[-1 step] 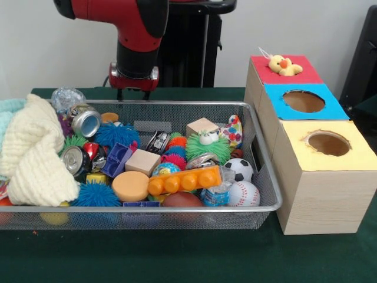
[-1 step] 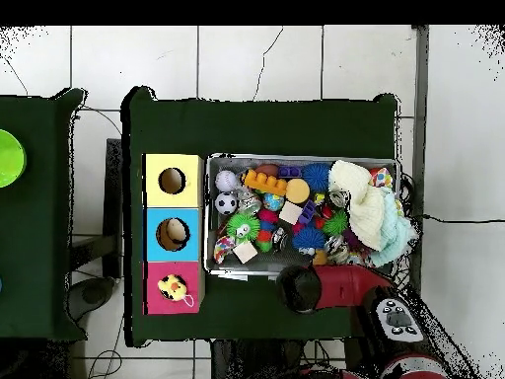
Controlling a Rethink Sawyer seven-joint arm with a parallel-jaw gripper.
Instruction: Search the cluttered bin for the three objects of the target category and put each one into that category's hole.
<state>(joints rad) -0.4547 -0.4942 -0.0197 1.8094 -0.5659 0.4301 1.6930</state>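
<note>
A wire mesh bin (image 1: 266, 177) holds a heap of toys: a soccer ball (image 1: 239, 169), a baseball (image 1: 243, 193), two drink cans (image 1: 86, 121), wooden cubes (image 1: 142, 161), an orange brick (image 1: 184, 180) and blue spiky balls (image 1: 116, 134). Beside it stand three wooden boxes with round holes, topped red (image 1: 306, 68), blue (image 1: 277, 94) and yellow (image 1: 353, 156). A yellow duck toy (image 1: 283, 65) sits in the red box's hole. My gripper (image 1: 134, 94) hangs open and empty just behind the bin's far rim. In the overhead view it (image 2: 299, 286) is outside the bin (image 2: 209, 212), at its near side.
A cream knitted cloth (image 1: 35, 153) covers the bin's left end and hides what lies under it. A green fuzzy toy (image 1: 207, 146) and a crumpled foil ball (image 1: 66, 97) also lie in the bin. Another table with a green disc (image 2: 8, 158) shows in the overhead view.
</note>
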